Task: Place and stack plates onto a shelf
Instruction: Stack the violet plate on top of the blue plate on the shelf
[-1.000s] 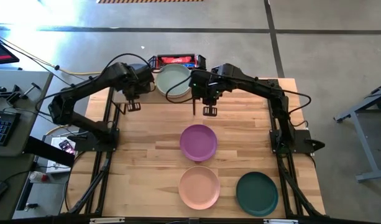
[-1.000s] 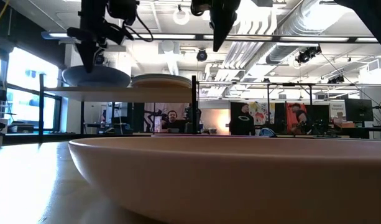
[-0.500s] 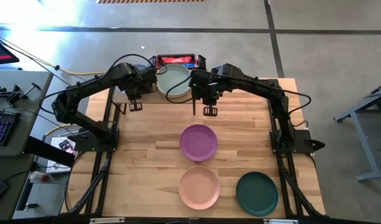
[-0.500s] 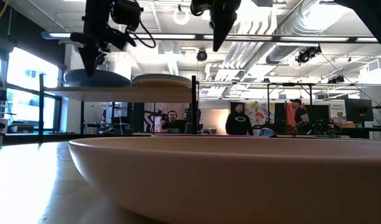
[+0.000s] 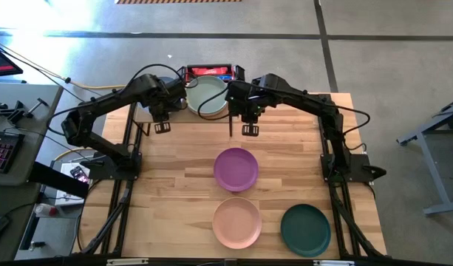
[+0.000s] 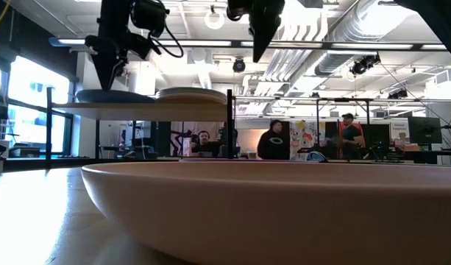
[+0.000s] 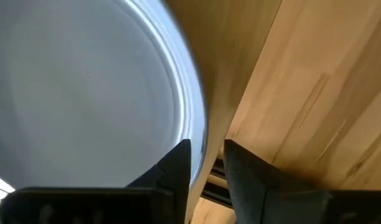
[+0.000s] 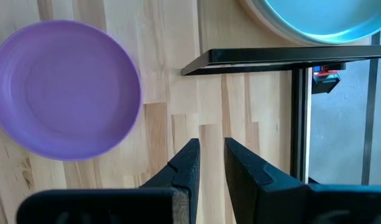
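Note:
A blue plate [image 7: 84, 93] lies flat on the left half of the shelf [image 6: 148, 107]. Beside it on the shelf is a low stack topped by a sage green plate [image 5: 206, 94]. My left gripper [image 7: 207, 158] points down over the blue plate's near rim, open by a narrow gap, one finger on each side of the rim. My right gripper [image 5: 250, 130] hangs over the table just in front of the shelf, open by a narrow gap and holding nothing. A purple plate [image 5: 236, 168], a pink plate [image 5: 237, 222] and a dark teal plate [image 5: 305, 230] rest on the table. My left gripper comes at the blue plate's rim [image 7: 199, 134] from above, the rim running up between its two fingers. I cannot tell whether a finger touches it. The plate rests level on the shelf.
The shelf's thin black leg [image 5: 231, 125] stands between the two grippers. A red packet [image 5: 208, 72] lies behind the shelf. Bare tabletop stretches to the left of the purple and pink plates. People stand in the room far behind the table.
The blue plate stood tipped up under my left gripper and has dropped to lie flat on the shelf. Neither arm has shifted noticeably.

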You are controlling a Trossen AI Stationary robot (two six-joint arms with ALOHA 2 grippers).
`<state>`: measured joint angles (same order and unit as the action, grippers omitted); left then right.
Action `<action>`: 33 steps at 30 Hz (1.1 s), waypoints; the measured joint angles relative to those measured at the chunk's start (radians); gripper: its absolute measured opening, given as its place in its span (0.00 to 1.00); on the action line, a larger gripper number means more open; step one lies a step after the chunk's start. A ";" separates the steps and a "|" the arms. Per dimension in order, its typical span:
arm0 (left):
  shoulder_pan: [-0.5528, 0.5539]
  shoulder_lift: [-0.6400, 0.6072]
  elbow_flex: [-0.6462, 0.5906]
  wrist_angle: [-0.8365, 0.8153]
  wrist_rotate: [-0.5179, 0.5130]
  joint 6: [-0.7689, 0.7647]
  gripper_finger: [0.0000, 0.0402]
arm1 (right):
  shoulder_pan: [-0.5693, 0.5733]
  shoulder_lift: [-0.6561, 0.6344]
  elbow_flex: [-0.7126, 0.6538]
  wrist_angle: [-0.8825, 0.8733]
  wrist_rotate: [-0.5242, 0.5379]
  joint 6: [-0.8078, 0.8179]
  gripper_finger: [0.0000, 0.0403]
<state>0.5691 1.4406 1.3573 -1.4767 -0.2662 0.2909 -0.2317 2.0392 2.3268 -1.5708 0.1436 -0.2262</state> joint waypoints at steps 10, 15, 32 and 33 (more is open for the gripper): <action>-0.001 -0.002 0.137 -0.096 0.076 -0.142 0.22 | 0.008 0.000 0.000 0.000 -0.148 0.092 0.13; -0.016 -0.037 0.150 -0.097 0.350 -0.238 0.22 | 0.041 0.000 0.000 0.000 -0.215 0.164 0.13; -0.356 -0.274 0.150 -0.095 0.406 -0.651 0.22 | 0.261 -0.001 -0.207 0.089 -0.249 0.228 0.14; -0.376 -0.283 0.150 -0.095 0.406 -0.678 0.22 | 0.275 -0.001 -0.227 0.103 -0.245 0.228 0.14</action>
<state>0.1933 1.1574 1.5078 -1.5719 0.1402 -0.3868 0.0435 2.0384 2.1002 -1.4677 -0.1015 0.0018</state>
